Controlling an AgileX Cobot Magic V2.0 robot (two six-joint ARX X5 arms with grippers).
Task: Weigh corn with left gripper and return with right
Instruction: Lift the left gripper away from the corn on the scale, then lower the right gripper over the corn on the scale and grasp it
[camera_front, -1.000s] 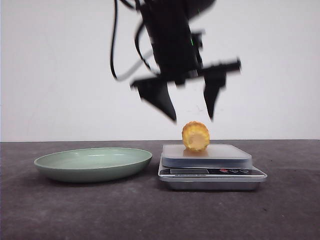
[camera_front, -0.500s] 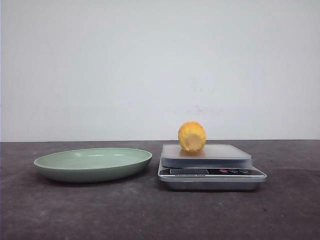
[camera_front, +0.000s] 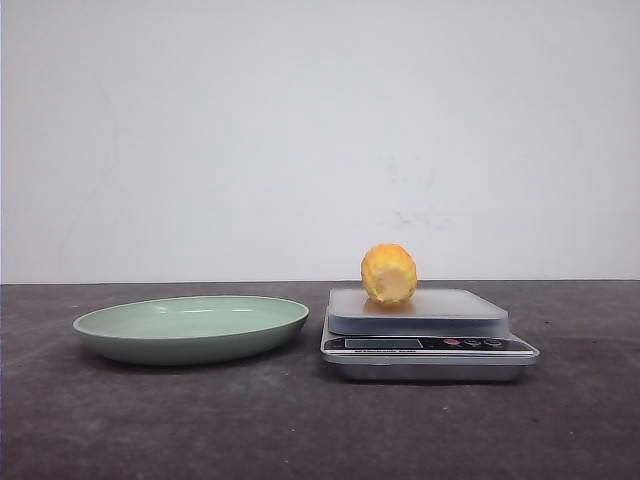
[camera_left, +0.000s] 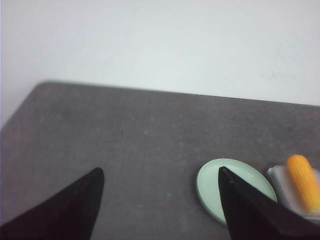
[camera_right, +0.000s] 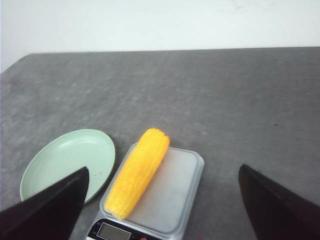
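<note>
Front view: corn (camera_front: 389, 274) sits alone on scale (camera_front: 428, 345).
Plate (camera_front: 192, 328) at its 9 o'clock; L gripper (camera_left: 159, 176) & R gripper (camera_right: 162, 179) fingers spread, empty.

Dark grey table (camera_front: 150, 420) carries a green plate (camera_front: 190, 328); just beside it, a scale (camera_front: 428, 345)

Glossy green plate (camera_front: 190, 328), shiny metal-edged scale (camera_front: 428, 345), bumpy-kernelled corn (camera_front: 389, 274), matt grey speckled table (camera_front: 300, 420).
</note>
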